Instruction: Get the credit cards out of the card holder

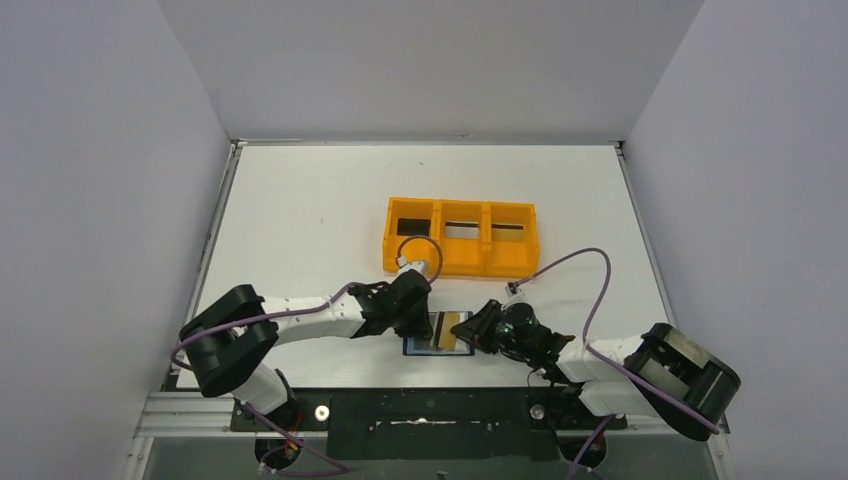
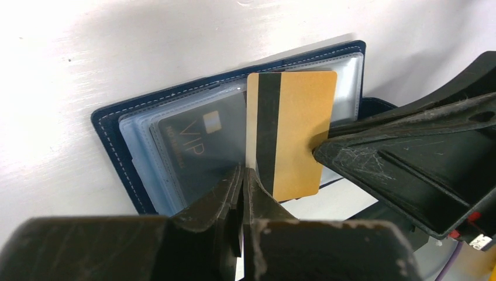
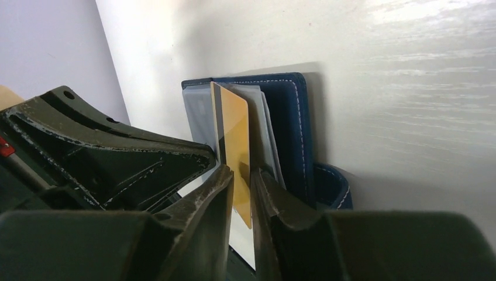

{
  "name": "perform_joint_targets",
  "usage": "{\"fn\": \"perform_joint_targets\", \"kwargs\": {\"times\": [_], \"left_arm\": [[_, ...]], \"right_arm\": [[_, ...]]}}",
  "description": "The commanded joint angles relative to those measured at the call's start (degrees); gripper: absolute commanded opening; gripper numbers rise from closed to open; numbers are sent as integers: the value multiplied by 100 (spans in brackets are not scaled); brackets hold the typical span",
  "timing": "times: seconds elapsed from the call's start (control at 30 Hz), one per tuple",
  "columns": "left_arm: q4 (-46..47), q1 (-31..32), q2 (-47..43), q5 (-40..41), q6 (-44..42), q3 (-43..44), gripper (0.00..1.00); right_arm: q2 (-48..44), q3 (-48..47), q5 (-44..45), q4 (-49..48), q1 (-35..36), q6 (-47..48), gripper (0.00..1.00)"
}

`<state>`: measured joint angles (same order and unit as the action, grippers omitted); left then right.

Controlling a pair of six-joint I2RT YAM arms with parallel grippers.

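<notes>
The card holder [image 2: 111, 124] is lying open on the table [image 1: 300, 220], right under both sets of jaws and close to the arms' bases. Its clear pockets [image 2: 135, 140] are fanning out. A black VIP card [image 2: 193, 143] is sitting inside one of them, just beside the left jaws. A gold card [image 2: 298, 129] with a black stripe is standing up out of the holder, between the two sets of jaws. The left jaws are pressing together at the striped side of the gold card, and I cannot tell if they are pinching anything. The right jaws are opening slightly around the other side of the gold card.

Beyond the jaws, an orange tray [image 1: 490, 264] with three boxes is sitting well apart from the holder. Something dark is showing in each box, but it is too small to tell what.

The top view is showing the tray, and the wrist views are not. Only the left wrist view is showing the VIP card. The right wrist view is showing the gold card edge-on, and a small blue tab [image 3: 333, 187] sticking out of the holder beside the right jaws.
</notes>
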<state>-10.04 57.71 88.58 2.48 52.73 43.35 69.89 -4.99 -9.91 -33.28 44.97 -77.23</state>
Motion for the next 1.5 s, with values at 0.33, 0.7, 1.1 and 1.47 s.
{"fn": "perform_joint_targets", "kwargs": {"times": [0.33, 0.7, 1.1, 1.47], "left_arm": [[-259, 83, 410, -150, -195, -248, 0], [-463, 82, 99, 114, -114, -149, 2], [-507, -67, -850, 401, -268, 226, 26], [-849, -581, -1683, 380, -473, 125, 42]], "right_arm": [[485, 99, 169, -887, -37, -292, 7], [-1349, -112, 851, 1787, -53, 248, 0], [-3126, -663, 1384, 3139, -80, 1370, 0], [-3201, -1377, 1576, 3542, -94, 2653, 0]]}}
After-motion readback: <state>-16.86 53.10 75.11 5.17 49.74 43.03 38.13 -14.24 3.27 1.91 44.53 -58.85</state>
